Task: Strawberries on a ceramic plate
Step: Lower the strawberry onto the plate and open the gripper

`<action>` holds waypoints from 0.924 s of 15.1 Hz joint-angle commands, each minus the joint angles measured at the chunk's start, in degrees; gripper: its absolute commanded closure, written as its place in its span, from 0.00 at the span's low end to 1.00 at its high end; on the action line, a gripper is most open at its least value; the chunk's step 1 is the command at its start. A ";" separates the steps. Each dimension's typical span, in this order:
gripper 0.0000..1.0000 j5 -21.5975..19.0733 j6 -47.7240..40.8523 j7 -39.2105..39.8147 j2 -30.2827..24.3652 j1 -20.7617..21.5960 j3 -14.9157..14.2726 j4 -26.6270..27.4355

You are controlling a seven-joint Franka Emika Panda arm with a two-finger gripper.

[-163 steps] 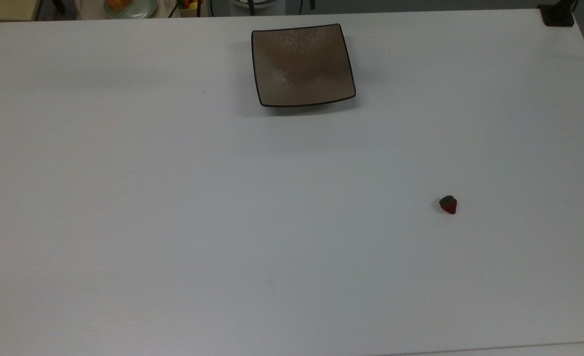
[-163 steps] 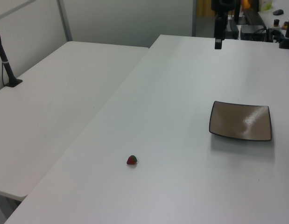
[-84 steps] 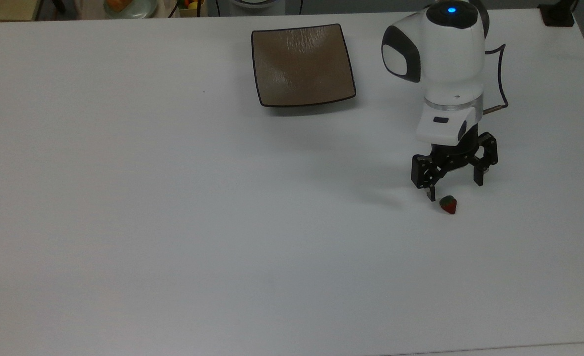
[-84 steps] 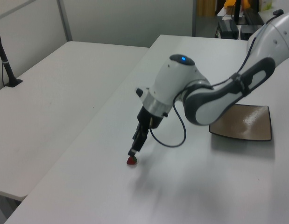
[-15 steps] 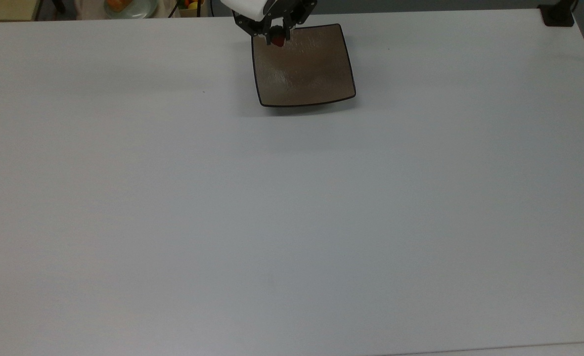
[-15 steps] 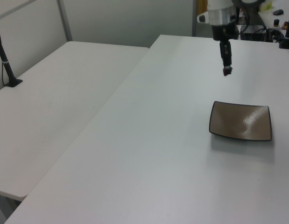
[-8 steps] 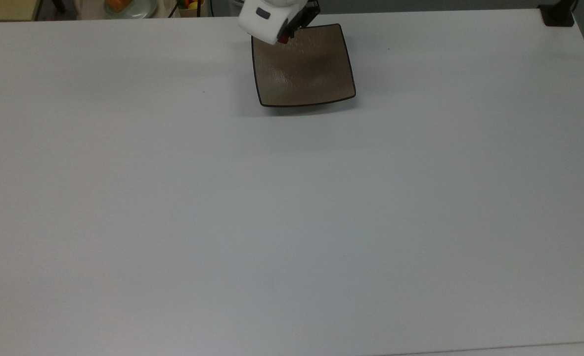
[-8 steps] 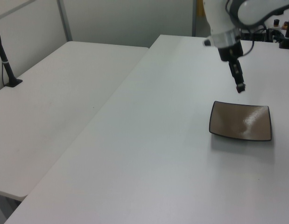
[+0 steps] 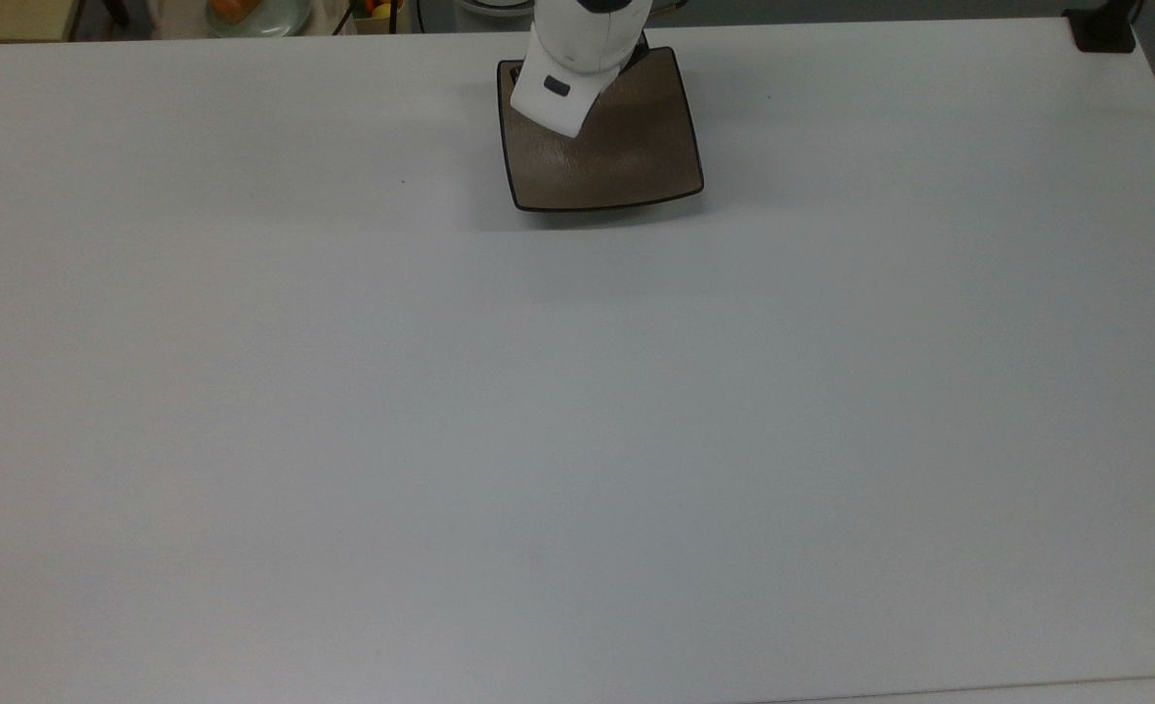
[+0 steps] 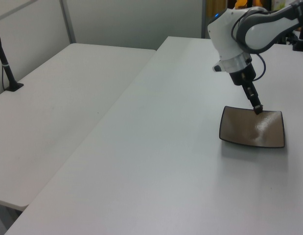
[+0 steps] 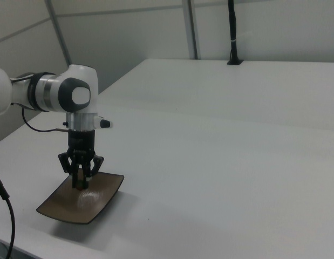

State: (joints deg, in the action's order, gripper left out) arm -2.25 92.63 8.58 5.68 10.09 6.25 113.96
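The white surface [image 9: 577,411] carries the square ceramic plate [image 9: 636,156] near its far edge in the top view. Over the plate, the Panda arm [image 10: 234,36] angles down, its gripper [image 11: 80,185] pinched nearly closed on the strawberry [image 11: 80,186], just above the glaze. Letting go from a height risks the berry bouncing or rolling off the glossy, upturned dish.

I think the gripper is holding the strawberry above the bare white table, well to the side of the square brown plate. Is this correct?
Not quite. The gripper does hold the strawberry, but over the square brown plate, not over the bare white table beside it. The right view shows the jaws closed on the berry, low over the plate's inside; the left view agrees.
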 commanded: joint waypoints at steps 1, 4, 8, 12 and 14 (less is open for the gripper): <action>0.48 -0.21 2.47 -1.89 1.09 0.46 0.60 1.00; 0.00 -0.21 2.29 -2.42 1.09 0.46 0.69 0.82; 0.00 -0.82 2.38 -3.39 0.92 0.28 0.69 0.21; 0.00 -0.83 2.03 -10.94 0.13 -0.25 0.69 -5.23; 0.00 -0.30 2.29 -12.61 -0.92 -0.86 0.69 -7.60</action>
State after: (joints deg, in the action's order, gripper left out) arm -2.26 94.39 -0.38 6.87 9.93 6.89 109.57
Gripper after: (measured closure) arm 0.000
